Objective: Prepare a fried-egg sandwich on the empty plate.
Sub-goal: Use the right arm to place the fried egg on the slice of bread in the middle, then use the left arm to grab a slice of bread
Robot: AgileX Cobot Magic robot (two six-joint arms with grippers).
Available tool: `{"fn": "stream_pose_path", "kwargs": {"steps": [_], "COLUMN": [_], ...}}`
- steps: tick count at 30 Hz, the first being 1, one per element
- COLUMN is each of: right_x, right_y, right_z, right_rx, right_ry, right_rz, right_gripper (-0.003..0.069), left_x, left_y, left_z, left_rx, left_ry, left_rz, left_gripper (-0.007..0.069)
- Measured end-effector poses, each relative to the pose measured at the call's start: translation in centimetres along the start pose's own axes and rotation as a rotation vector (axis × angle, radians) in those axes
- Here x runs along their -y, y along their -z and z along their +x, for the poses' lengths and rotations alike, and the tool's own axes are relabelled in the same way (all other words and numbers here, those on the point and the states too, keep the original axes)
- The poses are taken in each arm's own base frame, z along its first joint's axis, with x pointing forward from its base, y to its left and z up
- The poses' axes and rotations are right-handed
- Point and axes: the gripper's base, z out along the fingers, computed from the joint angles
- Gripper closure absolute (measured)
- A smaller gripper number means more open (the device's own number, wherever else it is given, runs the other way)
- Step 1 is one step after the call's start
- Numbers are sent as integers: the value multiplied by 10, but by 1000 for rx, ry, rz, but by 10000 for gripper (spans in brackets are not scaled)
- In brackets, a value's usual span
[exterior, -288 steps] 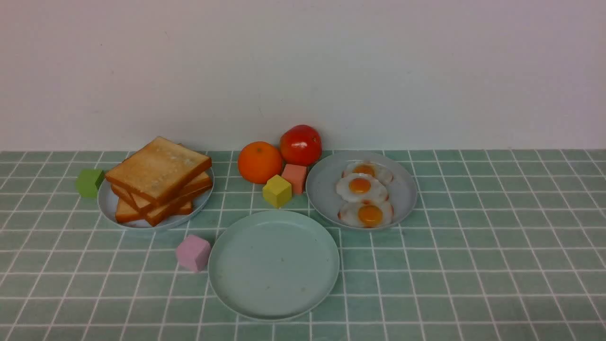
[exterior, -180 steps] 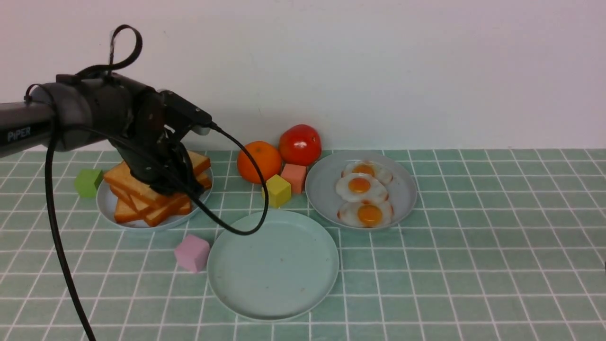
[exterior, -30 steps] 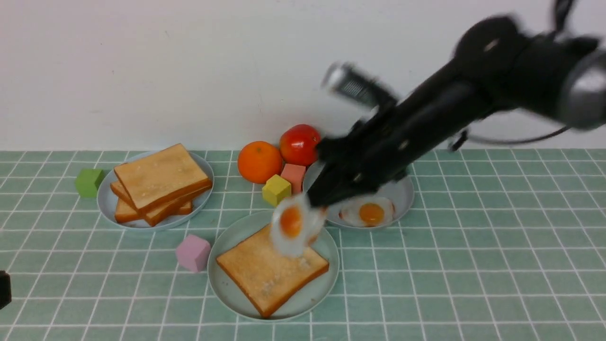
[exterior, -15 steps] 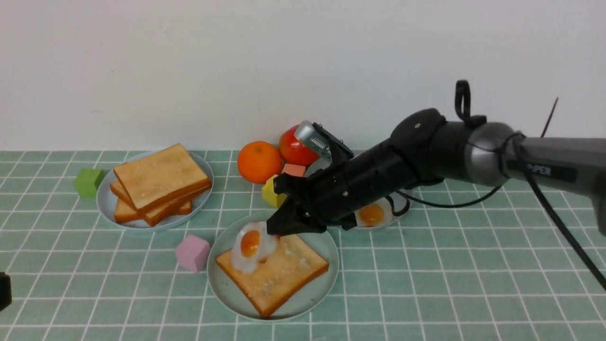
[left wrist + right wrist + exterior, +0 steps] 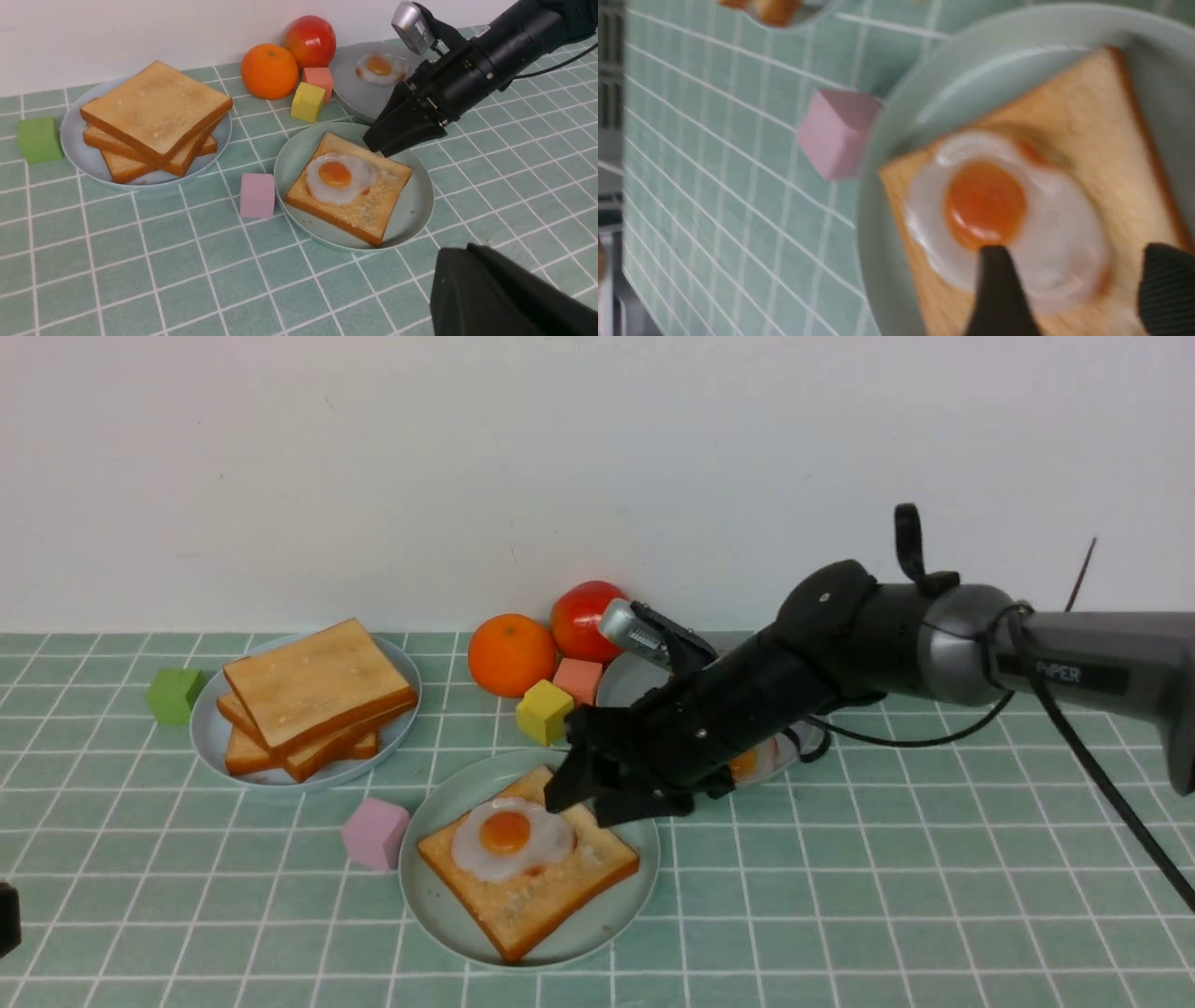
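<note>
Currently, the pale green plate holds one toast slice with a fried egg lying flat on it, yolk upward; no second slice covers the egg. The blue-grey plate on the left carries the toast pile, while the grey plate behind the right arm carries more egg, partly hidden; one fried egg there shows in the left wrist view. The pink cube sits beside the green plate on the tabletop.

The right end effector is spread, its fingers above the toast and egg, pinching nothing. The left end effector is pressed together, away from the plates.

Half a second ago the egg hung tilted from the right fingers; now it lies released on the bread. The green plate has shifted slightly left.
</note>
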Motion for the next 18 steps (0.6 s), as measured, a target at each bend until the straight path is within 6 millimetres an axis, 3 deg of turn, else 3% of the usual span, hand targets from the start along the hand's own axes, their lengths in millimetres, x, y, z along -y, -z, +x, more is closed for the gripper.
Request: {"fn": "stream_pose_path", "kwargs": {"steps": [4,10,11,12,15,17,18], "right_x": [-8,-65,-69,-84,-108,-121,-122], "right_y": [35,121,127,149,182,207,210], "right_z": [5,31,34,44,63,82,84], "right_rx": [-79,-132,-131,-118,-57,-4,1], "right_ry": [96,345,357,396,448,487,488], "right_rz": [65,256,270,329,403,444,448], "right_gripper": [266,550,568,631,670,671,671], "left_x": [6,19,19,23,23,12,10], "left_y": [-18,-88,-88,-112,-153,-183,-186], "left_z": [0,2,2,1,-5,-16,-17], "left_rx": [-90,-318,-314,-371,-449,-491,-496], "left_ry": [17,-36,-38,-67,-123,-133,-132], "left_rz": [5,-32,-31,-49,-105,-162,-167], "left_gripper": [626,632,634,638,638,638,638]}}
